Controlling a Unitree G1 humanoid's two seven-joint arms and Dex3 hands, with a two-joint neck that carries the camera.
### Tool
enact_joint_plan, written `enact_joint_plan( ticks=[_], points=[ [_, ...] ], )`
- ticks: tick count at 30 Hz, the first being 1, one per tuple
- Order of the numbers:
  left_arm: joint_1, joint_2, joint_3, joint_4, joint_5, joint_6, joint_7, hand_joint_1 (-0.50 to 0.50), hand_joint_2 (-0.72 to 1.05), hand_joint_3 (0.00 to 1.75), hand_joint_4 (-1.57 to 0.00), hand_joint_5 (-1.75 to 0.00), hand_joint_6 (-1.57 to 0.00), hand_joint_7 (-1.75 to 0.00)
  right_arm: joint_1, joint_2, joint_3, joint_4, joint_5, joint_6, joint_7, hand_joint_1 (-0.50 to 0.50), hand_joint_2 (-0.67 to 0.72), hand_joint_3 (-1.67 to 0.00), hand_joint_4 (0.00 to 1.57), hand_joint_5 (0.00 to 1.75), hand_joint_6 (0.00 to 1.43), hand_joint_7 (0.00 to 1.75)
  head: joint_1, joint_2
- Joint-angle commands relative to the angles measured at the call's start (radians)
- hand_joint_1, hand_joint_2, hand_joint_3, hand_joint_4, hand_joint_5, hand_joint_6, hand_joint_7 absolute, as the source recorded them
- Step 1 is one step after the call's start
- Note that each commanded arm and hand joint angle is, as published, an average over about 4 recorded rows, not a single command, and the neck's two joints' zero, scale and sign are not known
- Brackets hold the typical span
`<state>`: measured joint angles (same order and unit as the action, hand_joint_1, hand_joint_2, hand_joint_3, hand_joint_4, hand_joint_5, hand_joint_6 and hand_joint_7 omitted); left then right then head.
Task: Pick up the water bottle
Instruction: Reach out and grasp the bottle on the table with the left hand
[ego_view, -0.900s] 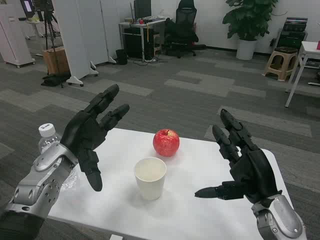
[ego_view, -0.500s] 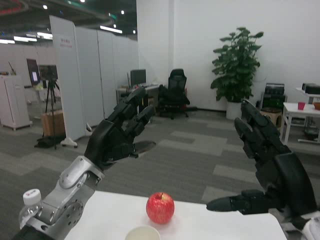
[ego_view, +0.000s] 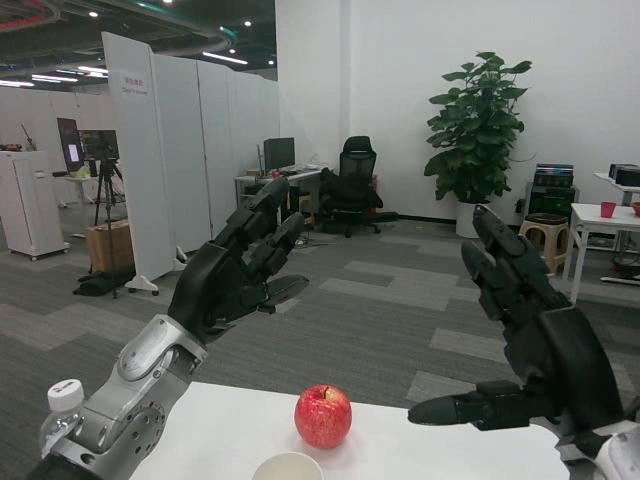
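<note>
Water bottle (ego_view: 62, 403) stands upright at the lower left of the frame, long axis vertical, white cap pointing up, mostly hidden behind the left forearm. Left hand (ego_view: 232, 268) hovers high above it, fingers spread, holding nothing. Right hand (ego_view: 535, 345) is raised at right, fingers apart, over the white tabletop (ego_view: 230, 430) with its red apple (ego_view: 323, 416).

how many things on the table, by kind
water bottle: 1
apple: 1
paper cup: 1
total: 3
</note>
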<state>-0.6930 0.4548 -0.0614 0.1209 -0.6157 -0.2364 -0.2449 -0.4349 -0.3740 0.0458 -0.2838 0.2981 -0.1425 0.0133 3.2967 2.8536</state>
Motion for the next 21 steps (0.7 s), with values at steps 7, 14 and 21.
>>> enact_joint_plan(
  ticks=[7,14,21],
  points=[
    [0.006,0.016,-0.007,0.002,0.0,0.024,-0.008,-0.5,0.87,0.07,0.0,0.0,0.0,0.0,0.003,-0.003,0.011,0.036,0.001,0.011,0.009,-0.42,-0.22,0.0,0.0,0.0,0.0,0.0,0.054,-0.184],
    [0.062,0.019,-0.008,0.001,0.0,0.042,-0.019,-0.5,0.87,0.02,0.0,0.0,0.0,0.0,0.038,0.004,0.041,0.11,-0.001,0.004,0.027,-0.42,-0.24,0.0,0.0,0.0,0.0,0.0,0.138,-0.38],
    [0.142,-0.006,0.053,-0.041,0.021,0.048,-0.017,-0.5,0.87,0.04,0.0,-0.05,0.0,0.0,0.05,0.01,0.056,0.169,-0.001,-0.037,0.028,-0.42,-0.22,0.0,0.0,0.0,0.0,0.0,0.403,-0.318]
  ],
)
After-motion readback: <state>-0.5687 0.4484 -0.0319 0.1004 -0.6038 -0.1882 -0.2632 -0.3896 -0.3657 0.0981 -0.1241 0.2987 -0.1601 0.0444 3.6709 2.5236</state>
